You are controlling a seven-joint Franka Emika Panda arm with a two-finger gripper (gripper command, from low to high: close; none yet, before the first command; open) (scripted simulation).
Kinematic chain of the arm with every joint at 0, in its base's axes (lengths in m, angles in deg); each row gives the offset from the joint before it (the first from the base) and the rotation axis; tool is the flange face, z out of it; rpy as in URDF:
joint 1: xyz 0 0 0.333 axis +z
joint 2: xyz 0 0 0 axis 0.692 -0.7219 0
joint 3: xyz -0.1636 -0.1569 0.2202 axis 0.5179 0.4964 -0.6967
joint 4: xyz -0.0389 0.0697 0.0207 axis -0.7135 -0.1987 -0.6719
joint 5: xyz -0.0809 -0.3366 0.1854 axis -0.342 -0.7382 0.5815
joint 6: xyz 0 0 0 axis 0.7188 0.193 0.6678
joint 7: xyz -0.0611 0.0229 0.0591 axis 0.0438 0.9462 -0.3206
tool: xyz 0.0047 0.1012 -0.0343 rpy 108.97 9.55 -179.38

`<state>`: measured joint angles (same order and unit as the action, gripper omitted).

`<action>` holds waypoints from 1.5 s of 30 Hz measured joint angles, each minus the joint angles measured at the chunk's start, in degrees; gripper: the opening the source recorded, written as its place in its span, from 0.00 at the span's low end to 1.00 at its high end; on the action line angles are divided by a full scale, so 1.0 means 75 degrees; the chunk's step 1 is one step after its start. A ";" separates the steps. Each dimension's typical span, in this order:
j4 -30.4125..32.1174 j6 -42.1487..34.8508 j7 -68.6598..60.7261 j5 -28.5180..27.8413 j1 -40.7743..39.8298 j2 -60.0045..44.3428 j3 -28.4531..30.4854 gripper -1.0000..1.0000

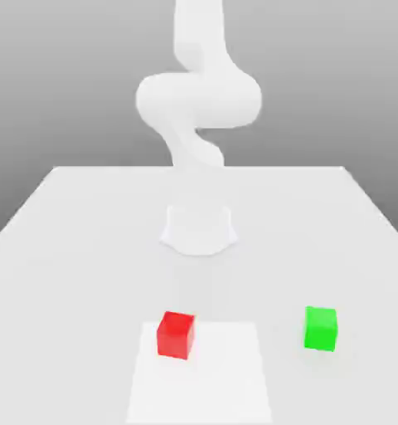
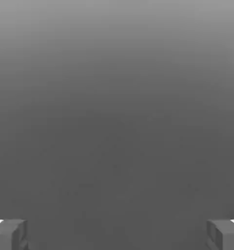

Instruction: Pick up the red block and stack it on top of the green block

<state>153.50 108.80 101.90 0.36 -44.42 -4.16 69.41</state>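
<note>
**Tool wide open and empty; both blocks on the counter**

Seen from the exterior view: a white counter [image 1: 70, 249] under a plain grey backdrop, with the white arm [image 1: 198, 100] rising from a round base [image 1: 199, 230] set near the counter's middle, then curving up and out past the top edge of the picture.

Red block [image 1: 176, 334] resting flat on the counter, toward the near edge, in front of the base and a little to the exterior view's left of it. Sitting on the far left corner of a paler square patch [image 1: 202, 382] marked on the counter surface.

Green block [image 1: 321, 328] also flat on the counter, well apart from the red block, toward the exterior view's right, at about the same depth. Lying off the pale patch, on bare counter. Nothing on top of either block; neither one touched by the arm.

From the hand view: tool [image 2: 117, 234] with its two grey fingers [image 2: 9, 234] spread to opposite sides of the picture, a broad gap between them. Nothing gripped, nothing between the jaws, plain grey background beyond.
</note>
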 joint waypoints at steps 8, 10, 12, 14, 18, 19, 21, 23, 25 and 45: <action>0.1595 0.1439 0.0404 -0.0072 -0.0284 -0.2139 0.0010 0.50; 0.1994 0.1799 0.0501 -0.0083 -0.0359 -0.2681 0.0015 0.50; 0.2406 0.2179 0.0597 -0.0087 -0.0424 -0.3244 0.0033 0.50; 0.2833 0.2578 0.0690 -0.0081 -0.0485 -0.3844 0.0057 0.50; 0.3627 0.3460 0.0819 -0.0004 -0.0548 -0.5145 0.0153 0.50; 0.3663 0.3693 0.0820 0.0016 -0.0543 -0.5437 0.0152 0.50; 0.3640 0.4161 0.0810 0.0051 -0.0580 -0.6002 0.0119 0.50; 0.3575 0.4636 0.0791 0.0082 -0.0596 -0.6558 0.0097 0.50; 0.3504 0.5091 0.0779 0.0095 -0.0630 -0.7088 0.0061 0.00; 0.3533 0.3062 -0.0840 0.0189 0.0802 -0.5014 -0.0570 0.00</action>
<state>180.00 131.77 95.60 1.78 -38.40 -41.76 65.14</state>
